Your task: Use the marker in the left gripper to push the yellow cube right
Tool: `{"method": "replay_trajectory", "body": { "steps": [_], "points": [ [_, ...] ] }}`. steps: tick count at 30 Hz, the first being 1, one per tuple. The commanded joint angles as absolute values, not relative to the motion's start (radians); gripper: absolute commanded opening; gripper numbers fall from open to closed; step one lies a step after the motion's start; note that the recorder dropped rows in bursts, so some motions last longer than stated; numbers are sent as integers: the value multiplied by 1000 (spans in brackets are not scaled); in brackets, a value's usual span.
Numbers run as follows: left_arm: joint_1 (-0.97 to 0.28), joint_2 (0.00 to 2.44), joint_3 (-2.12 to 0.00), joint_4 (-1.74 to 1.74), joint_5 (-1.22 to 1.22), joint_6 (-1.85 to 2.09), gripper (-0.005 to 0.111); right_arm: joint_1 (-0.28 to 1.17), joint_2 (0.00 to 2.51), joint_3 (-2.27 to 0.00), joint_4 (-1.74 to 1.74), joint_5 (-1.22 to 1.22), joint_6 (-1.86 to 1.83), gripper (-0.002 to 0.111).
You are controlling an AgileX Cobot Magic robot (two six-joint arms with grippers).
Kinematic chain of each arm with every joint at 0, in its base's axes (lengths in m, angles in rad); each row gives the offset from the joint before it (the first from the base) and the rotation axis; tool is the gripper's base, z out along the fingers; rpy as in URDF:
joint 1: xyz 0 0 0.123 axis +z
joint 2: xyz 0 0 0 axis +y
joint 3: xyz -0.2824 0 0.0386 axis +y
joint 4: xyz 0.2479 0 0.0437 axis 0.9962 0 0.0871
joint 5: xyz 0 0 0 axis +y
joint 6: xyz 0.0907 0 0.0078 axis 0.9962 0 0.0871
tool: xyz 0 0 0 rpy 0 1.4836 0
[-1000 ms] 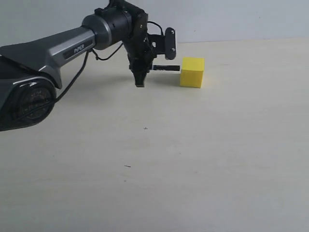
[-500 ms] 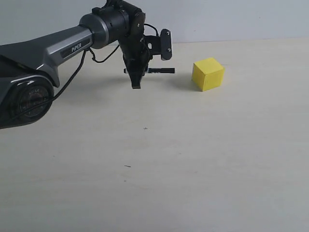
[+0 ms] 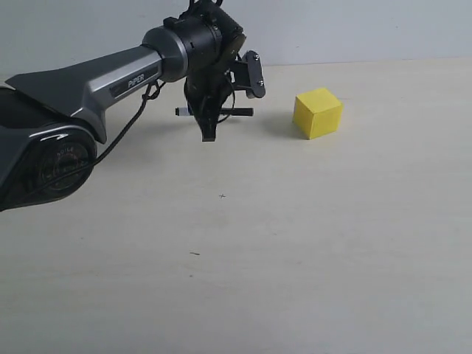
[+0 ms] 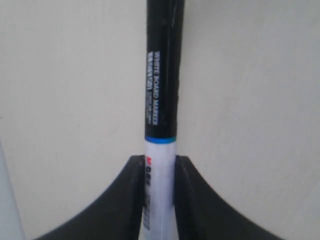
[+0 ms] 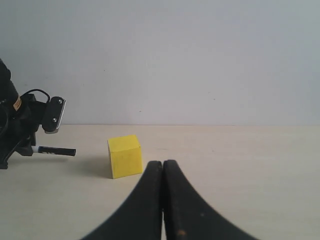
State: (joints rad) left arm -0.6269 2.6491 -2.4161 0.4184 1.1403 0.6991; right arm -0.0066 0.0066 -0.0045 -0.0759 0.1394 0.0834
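Note:
The yellow cube (image 3: 318,113) rests on the cream table, turned a little so one corner faces forward; the right wrist view shows the cube (image 5: 125,156) too. My left gripper (image 3: 209,133) hangs to the cube's left, jaws pointing down and shut on the marker (image 3: 237,113), which lies level with its black end toward the cube. A clear gap separates that end from the cube. In the left wrist view the marker (image 4: 161,105) runs straight out from between the black fingers (image 4: 131,190). My right gripper (image 5: 162,164) is shut with nothing in it, out of the exterior view.
The cream table (image 3: 310,243) stretches wide in front and to the right of the cube. A pale wall (image 3: 354,29) rises behind the table's far edge. Two tiny dark specks (image 3: 194,254) mark the surface.
The cube slid right and turned a second ago, then stayed put. My left gripper drew back to the left with the marker, opening a gap to the cube.

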Motion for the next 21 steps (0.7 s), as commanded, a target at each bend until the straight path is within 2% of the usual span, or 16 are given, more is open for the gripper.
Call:
{"method": "replay_trajectory", "body": {
  "steps": [1,9,21],
  "points": [
    [-644,2627,-2421,430,1177,592,0,-6,0,0,-79,134,83,0],
    [-733,2627,-2421,533,1178,465,0,-6,0,0,-79,134,83,0],
    [-779,2628,-2419,517,1105,285,0,-6,0,0,-79,134,83,0]
  ]
}}
